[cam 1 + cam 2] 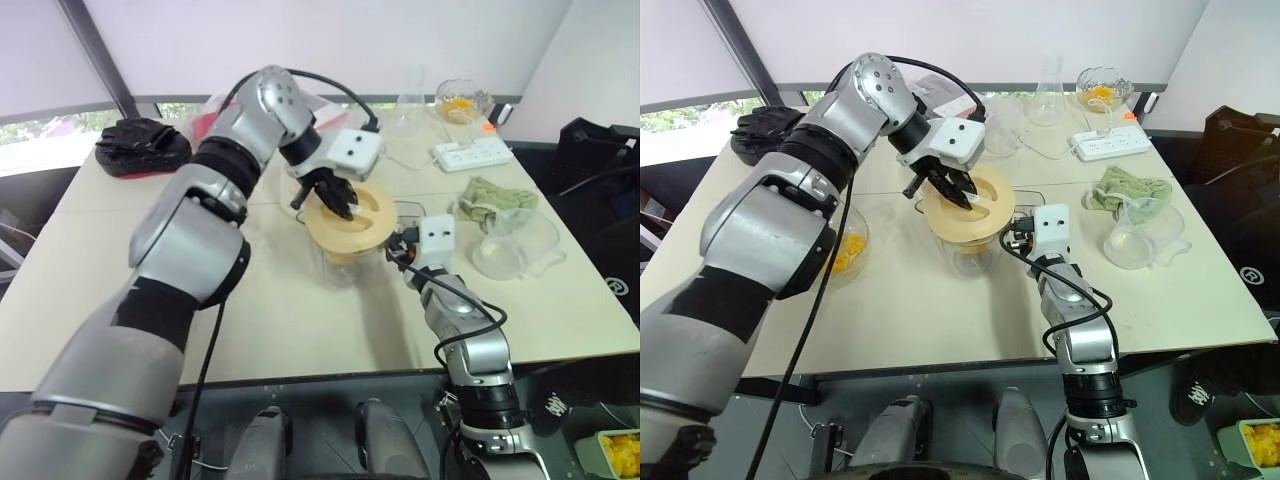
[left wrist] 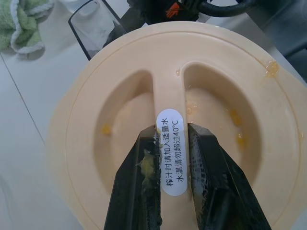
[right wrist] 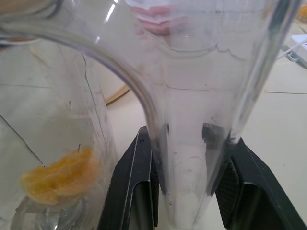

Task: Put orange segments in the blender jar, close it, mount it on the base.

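Note:
The blender jar [image 1: 962, 256] stands upright mid-table. My right gripper [image 3: 187, 134] is shut on its clear side handle [image 3: 192, 86], reaching in level from the near right. Orange segments [image 3: 60, 175] lie at the bottom of the jar by the blade. A flat cream round lid [image 1: 352, 226] sits slightly tilted over the jar's mouth. My left gripper [image 2: 171, 132] comes down on it from above, shut on the lid's raised middle ridge [image 2: 169, 91]; bits of pulp stick to its fingers [image 2: 139, 191]. Whether the lid is seated I cannot tell. The base is partly in view behind the jar.
A glass bowl with orange pieces [image 1: 846, 250] stands left of the jar. To the right lie a green cloth [image 1: 1127, 190] and a clear measuring cup [image 1: 1142, 236]. At the back are a power strip [image 1: 1110, 148], a conical flask [image 1: 1045, 100], another fruit bowl [image 1: 1102, 93] and a black glove [image 1: 765, 132].

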Tool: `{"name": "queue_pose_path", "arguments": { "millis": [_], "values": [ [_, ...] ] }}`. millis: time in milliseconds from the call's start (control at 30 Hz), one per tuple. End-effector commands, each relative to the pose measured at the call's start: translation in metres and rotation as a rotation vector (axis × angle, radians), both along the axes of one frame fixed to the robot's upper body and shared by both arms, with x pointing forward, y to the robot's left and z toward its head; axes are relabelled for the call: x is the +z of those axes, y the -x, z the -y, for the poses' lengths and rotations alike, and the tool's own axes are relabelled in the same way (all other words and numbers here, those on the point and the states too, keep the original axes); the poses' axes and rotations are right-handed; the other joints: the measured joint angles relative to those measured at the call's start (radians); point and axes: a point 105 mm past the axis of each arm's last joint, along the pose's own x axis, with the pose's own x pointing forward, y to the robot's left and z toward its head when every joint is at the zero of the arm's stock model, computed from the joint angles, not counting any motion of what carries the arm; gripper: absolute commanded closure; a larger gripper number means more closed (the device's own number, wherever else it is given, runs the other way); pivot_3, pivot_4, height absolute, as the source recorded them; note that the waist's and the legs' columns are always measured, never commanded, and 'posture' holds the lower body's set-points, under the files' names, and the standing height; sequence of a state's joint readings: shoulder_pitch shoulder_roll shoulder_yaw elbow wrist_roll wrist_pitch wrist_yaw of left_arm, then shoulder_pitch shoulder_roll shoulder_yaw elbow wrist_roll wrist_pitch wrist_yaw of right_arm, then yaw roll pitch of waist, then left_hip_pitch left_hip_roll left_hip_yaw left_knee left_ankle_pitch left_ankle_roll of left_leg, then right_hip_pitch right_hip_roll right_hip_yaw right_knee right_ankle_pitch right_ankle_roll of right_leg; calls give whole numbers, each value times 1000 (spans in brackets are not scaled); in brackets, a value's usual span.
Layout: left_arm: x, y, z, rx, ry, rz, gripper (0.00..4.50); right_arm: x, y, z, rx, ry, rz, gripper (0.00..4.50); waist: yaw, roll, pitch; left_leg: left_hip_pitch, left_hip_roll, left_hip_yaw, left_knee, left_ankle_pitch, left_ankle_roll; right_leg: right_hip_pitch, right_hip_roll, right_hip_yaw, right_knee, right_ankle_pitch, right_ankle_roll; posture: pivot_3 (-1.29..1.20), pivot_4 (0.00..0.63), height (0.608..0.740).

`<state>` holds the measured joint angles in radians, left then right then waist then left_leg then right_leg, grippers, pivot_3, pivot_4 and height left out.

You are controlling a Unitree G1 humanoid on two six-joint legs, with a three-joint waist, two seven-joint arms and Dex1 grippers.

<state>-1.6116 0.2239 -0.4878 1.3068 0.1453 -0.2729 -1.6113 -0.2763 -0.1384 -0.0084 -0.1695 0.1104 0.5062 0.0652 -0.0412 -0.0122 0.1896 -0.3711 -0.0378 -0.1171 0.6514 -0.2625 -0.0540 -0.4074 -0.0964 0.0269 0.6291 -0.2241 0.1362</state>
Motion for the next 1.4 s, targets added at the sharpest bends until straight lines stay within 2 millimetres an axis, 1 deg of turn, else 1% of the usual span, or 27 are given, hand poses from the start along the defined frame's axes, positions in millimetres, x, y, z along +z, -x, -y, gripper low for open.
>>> {"name": "queue_pose_path", "arguments": {
  "millis": [33,167,267,433,567,633,833,967,1133,1267,1400],
  "values": [
    [-37,-5,-18,119,-90,-109,4241,35,4,11,-37,-17,133,3394,0,0,0,0,0,0,0,0,0,0,0,0,0,0,0,0,150,740],
    [-31,-4,-14,196,-18,-202,4241,34,4,10,-33,-17,130,3394,1,0,0,0,0,0,0,0,0,0,0,0,0,0,0,0,150,740],
    [-26,-7,-12,244,17,-206,4241,33,4,9,-30,-16,128,3394,0,0,0,-1,0,0,0,0,0,-1,0,0,0,0,1,0,150,740],
    [-20,-16,-16,413,46,-241,4241,33,1,6,-21,-19,127,3394,0,0,0,-2,0,0,-2,0,0,-2,0,0,-1,-1,2,0,150,740],
    [-23,-20,-21,558,8,-280,4241,33,-1,5,-17,-22,127,3394,1,0,0,-2,0,0,-2,0,0,-2,0,0,-1,-1,2,0,150,740],
    [-23,-17,-20,572,3,-317,4241,33,-2,4,-14,-23,127,3394,0,0,0,-2,0,0,-2,0,0,-2,0,0,-1,-2,2,0,150,740],
    [-16,-20,-14,726,77,-371,4241,32,-3,-1,2,-24,125,3394,-2,0,0,-2,0,0,-3,0,1,-3,0,0,-1,-2,3,0,150,740],
    [-10,-15,-10,708,94,-407,4241,32,-3,-1,8,-19,124,3394,-3,0,1,-2,0,0,-3,-1,1,-3,0,0,-1,-2,3,0,150,740],
    [-1,-5,-8,615,106,-396,4241,30,-5,-3,23,-16,118,3394,-6,1,1,-2,0,0,-4,-1,1,-4,0,0,-1,-2,2,0,150,740],
    [5,3,-8,545,118,-365,4241,31,-6,-4,28,-17,121,3394,-8,1,1,-3,0,0,-4,-1,1,-5,0,0,0,-2,2,0,150,740],
    [10,9,-9,451,134,-286,4241,33,-5,-4,27,-6,135,3394,-10,1,2,-3,0,0,-5,-1,1,-6,0,0,0,-1,0,0,150,740]
  ]
}}
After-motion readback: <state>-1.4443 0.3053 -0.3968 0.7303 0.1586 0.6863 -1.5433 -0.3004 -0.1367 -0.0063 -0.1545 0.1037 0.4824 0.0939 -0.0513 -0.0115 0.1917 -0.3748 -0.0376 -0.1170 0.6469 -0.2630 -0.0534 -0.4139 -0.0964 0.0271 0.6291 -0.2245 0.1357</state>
